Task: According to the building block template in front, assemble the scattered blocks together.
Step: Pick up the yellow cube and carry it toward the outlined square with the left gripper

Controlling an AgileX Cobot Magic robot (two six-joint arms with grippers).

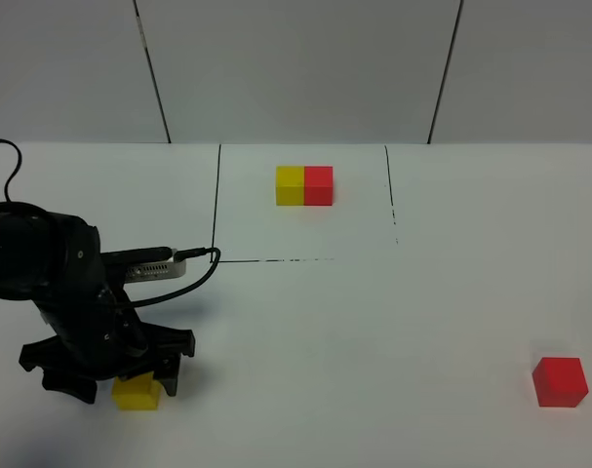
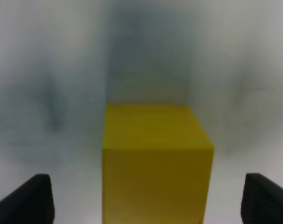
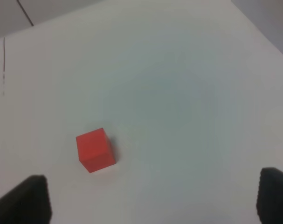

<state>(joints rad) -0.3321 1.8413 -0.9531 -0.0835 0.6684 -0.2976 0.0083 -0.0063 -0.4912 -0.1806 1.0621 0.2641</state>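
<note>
The building block template [image 1: 304, 185], a small yellow cube joined to a small red cube, sits at the far middle of the table. The loose yellow cube [image 1: 137, 393] lies at the near left. My left gripper [image 1: 130, 382] is lowered over it, open. In the left wrist view the yellow cube [image 2: 155, 158] stands between the spread fingertips [image 2: 31, 198] with gaps on both sides. The loose red cube [image 1: 559, 381] lies at the near right. In the right wrist view it [image 3: 95, 150] lies ahead of my open, empty right gripper [image 3: 149, 200], well apart from it.
The white table [image 1: 374, 322] has thin black lines marking a rectangle [image 1: 218, 205] around the template. A black cable [image 1: 193, 278] loops from the left arm. The right arm is out of the high view.
</note>
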